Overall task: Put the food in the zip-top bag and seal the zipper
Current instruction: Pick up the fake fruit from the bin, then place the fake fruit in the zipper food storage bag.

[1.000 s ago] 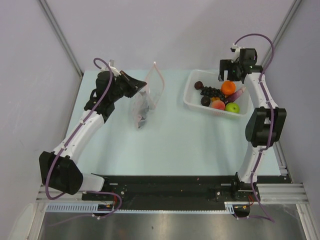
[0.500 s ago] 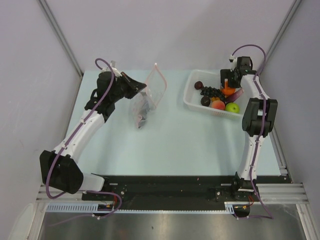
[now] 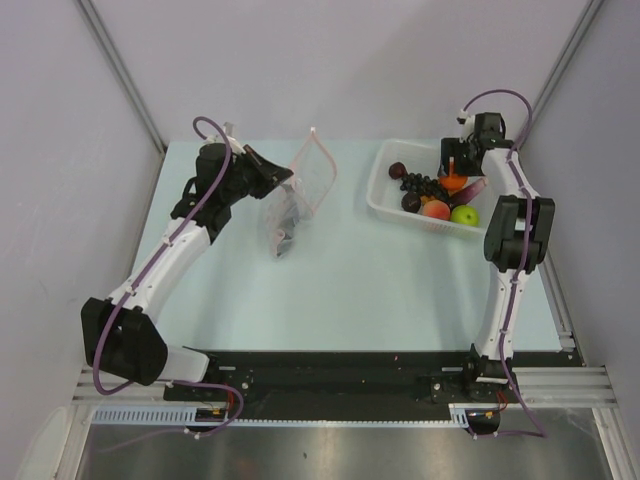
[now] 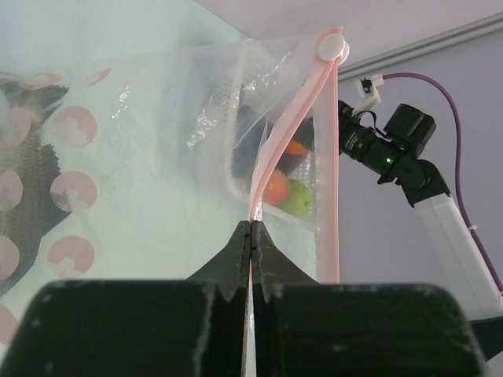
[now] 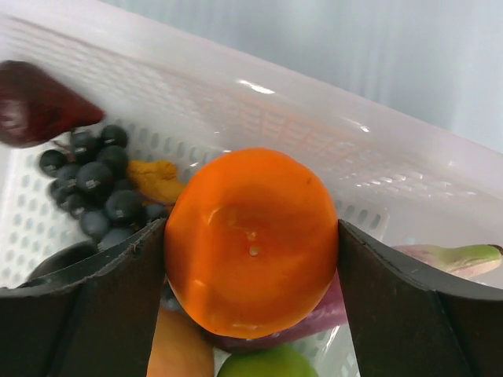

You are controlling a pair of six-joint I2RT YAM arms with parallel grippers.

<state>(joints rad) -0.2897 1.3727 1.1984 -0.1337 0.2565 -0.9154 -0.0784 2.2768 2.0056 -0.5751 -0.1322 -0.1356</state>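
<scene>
The right gripper (image 5: 251, 259) is clasping the round toy orange (image 5: 244, 212) in a white perforated plastic basket (image 5: 236, 102), while the left gripper (image 4: 250, 236), clamped on the edge of the clear crinkly bag (image 4: 157, 157) by its pink zipper strip (image 4: 275, 153), is holding the mouth raised, apparently for loading.

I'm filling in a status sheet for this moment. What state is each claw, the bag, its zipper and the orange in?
zip-top bag: held upright, mouth open
zipper: unsealed, strips apart
left claw: shut on the zipper
right claw: closed on both sides of the orange
orange: inside the white basket, between the claw fingers
</scene>
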